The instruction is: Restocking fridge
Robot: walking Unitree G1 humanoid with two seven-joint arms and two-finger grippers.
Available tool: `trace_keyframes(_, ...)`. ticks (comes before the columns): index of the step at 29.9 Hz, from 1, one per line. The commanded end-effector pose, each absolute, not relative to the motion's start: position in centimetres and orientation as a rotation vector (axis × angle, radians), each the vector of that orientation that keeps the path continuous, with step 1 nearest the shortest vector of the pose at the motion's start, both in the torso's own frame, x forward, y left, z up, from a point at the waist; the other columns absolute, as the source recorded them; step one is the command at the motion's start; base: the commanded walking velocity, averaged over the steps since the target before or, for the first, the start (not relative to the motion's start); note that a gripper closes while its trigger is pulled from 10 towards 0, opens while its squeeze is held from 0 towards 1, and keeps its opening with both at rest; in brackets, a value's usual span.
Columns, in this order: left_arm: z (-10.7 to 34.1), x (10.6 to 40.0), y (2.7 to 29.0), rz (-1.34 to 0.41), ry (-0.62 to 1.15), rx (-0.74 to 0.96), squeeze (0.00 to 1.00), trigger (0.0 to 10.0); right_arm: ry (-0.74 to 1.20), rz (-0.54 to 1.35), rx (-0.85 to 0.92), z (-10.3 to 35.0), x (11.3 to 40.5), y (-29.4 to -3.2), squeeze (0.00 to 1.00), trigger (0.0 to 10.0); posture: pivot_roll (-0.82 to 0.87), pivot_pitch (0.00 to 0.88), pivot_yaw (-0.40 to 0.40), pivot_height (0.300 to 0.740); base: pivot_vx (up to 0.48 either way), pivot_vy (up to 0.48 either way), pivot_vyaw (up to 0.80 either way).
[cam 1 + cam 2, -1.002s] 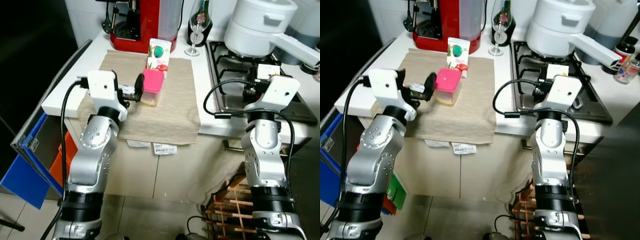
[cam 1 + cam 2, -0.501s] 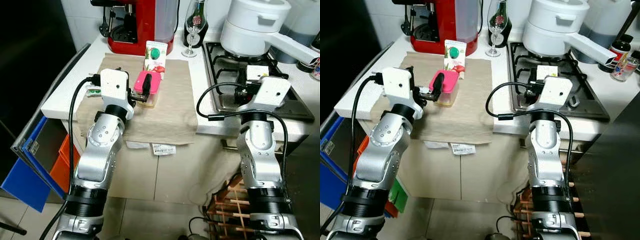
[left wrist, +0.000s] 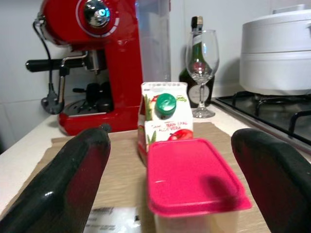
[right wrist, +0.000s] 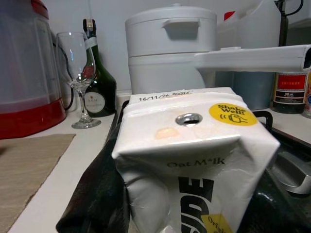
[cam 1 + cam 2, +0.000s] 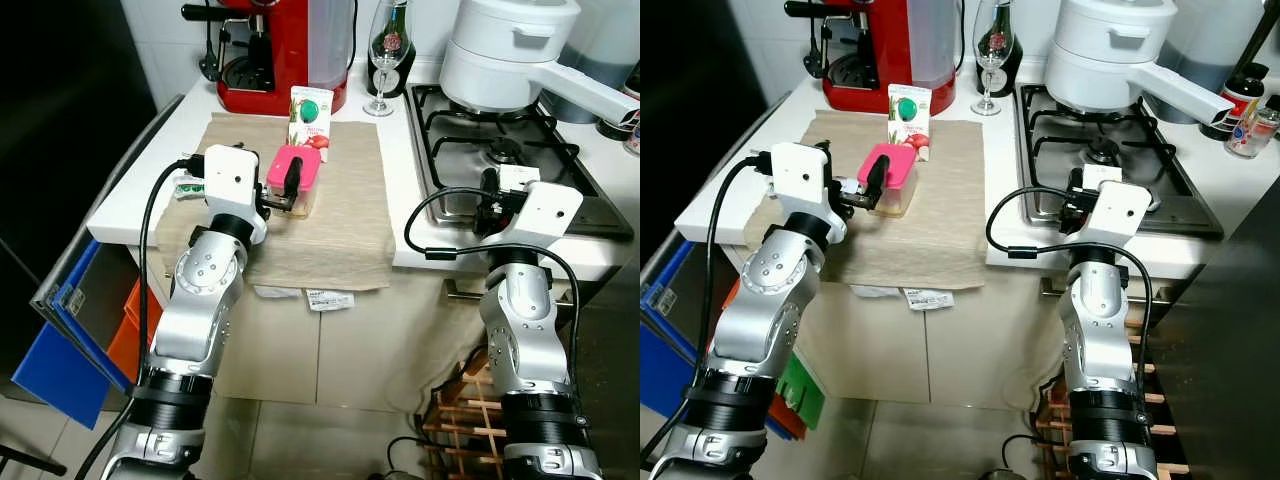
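Reaching left gripper [image 3: 170,189], fingers spread wide, one each side of pink box [image 5: 295,172] straight ahead. Right gripper [image 4: 194,194] squeezes oat milk [image 4: 192,160].

Container [image 5: 294,180]: I see a bright pink lid over a clear, pale base.
Juice carton [image 5: 311,116]: white, green round cap, red fruit print.
Oat milk carton [image 4: 194,150]: white, black lettering, yellow round sticker.
Cloth [image 5: 340,225]: plain beige weave.
Coffee machine [image 5: 270,50]: glossy red, black fittings.
Pot [image 5: 510,55]: white all over.
Left gripper [image 3: 182,194]: my fingers [image 3: 73,179] read shiny black.
Worktop [image 5: 130,190]: white.
Bottle [image 3: 194,68]: dark green glass, pale label.
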State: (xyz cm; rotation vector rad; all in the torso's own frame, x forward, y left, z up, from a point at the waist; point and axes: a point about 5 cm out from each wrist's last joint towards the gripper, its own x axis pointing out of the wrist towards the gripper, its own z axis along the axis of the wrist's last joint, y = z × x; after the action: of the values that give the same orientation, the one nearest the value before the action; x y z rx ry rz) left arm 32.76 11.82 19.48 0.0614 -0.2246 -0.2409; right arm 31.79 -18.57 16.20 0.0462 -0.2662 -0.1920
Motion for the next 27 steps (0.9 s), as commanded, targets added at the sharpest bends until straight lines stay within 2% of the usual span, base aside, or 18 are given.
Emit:
trace_keyframes(1,19.7,33.1,11.5,-0.264,-0.234,0.06,0.0,10.0,-0.304,-0.184,0.034,17.0,31.7,-18.1,0.25,10.0,-0.06,0.0,0.054,0.74,0.0,0.0,0.0)
trace_keyframes(27,19.2,33.1,11.4,-0.232,-0.236,0.003,0.0,10.0,-0.286,-0.13,0.021,17.3,32.7,-17.5,0.25,10.0,-0.06,0.0,0.017,0.74,0.0,0.0,0.0)
